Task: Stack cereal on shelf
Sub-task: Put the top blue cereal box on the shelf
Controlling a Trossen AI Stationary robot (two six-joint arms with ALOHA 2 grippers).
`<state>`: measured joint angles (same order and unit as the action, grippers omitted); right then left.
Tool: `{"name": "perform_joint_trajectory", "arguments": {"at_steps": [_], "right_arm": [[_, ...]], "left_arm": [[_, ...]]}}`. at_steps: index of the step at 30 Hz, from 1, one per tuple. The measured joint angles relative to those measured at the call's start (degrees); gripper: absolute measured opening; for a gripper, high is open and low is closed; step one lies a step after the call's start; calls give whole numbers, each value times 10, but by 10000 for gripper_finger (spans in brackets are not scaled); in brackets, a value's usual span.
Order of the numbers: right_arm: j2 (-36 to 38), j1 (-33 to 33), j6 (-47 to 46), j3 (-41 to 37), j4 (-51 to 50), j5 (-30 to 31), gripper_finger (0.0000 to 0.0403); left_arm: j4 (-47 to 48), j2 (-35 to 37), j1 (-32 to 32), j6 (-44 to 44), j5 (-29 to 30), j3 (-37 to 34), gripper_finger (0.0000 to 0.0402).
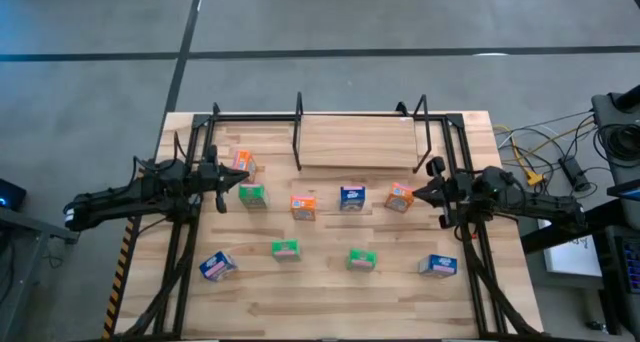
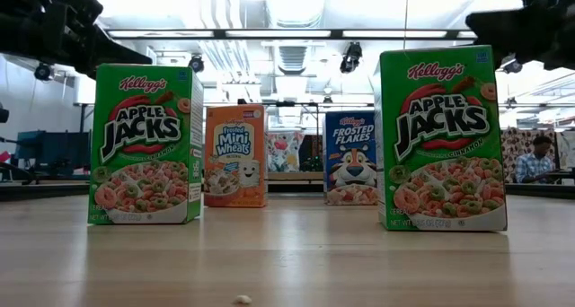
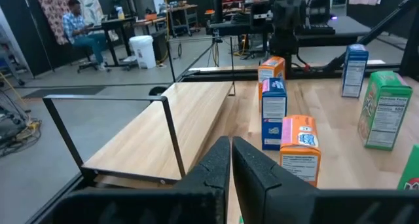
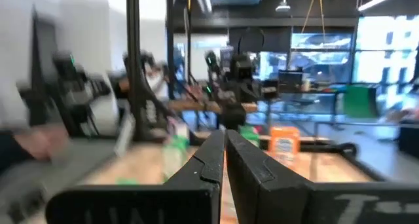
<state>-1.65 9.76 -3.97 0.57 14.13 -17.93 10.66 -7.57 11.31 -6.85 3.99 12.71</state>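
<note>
Both grippers were shut and empty. Left gripper (image 1: 222, 177) hung over the left side of the table, right gripper (image 1: 428, 190) over the right side.

Shelf (image 1: 356, 142) sat at the far edge between the two arms, bare: nothing stacked yet. Nine boxes were scattered on the table (image 1: 320, 292). Nearest the left gripper: an orange box (image 1: 243, 163) just beyond it and a green box (image 1: 252, 196) just beside it. Nearest the right gripper: an orange box (image 1: 399, 197) just beside it. A blue box (image 1: 437, 266) lay on the near side of it, well apart.

Risks, as I judged them:
- Fingers were closed; a descent without opening would knock a box over, not grip it.
- Boxes were small and upright, so an off-centre pinch would likely tip or spin them.
- Shelf posts (image 3: 172, 129) were thin rods; a carried box could clip one on the way in.
- Middle-row boxes sat close together, so wide-open fingers could shove a neighbour.

Labels in the low view: Kellogg's Apple Jacks (image 2: 144, 145) twice, "cinnamon" partly legible; Frosted Mini Wheats (image 2: 235, 156); Frosted Flakes (image 2: 351, 159).
</note>
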Motion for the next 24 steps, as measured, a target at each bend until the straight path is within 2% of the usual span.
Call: {"name": "perform_joint_trajectory", "arguments": {"at_steps": [2,7,9,14,19,24], "right_arm": [[0,0,-73,0,42,20,9],[-5,0,-211,0,84,176,9],[-16,0,-230,0,81,208,9],[-58,0,-235,2,105,210,9],[-115,0,-231,48,101,210,9],[-197,0,-217,116,94,210,9]], "left_arm": [[0,0,0,0,0,0,0],[-2,0,0,-2,0,0,0],[-10,0,0,-2,0,0,0],[-42,0,0,29,0,0,0],[-115,0,0,193,0,0,0],[-214,0,0,215,0,0,0]]}}
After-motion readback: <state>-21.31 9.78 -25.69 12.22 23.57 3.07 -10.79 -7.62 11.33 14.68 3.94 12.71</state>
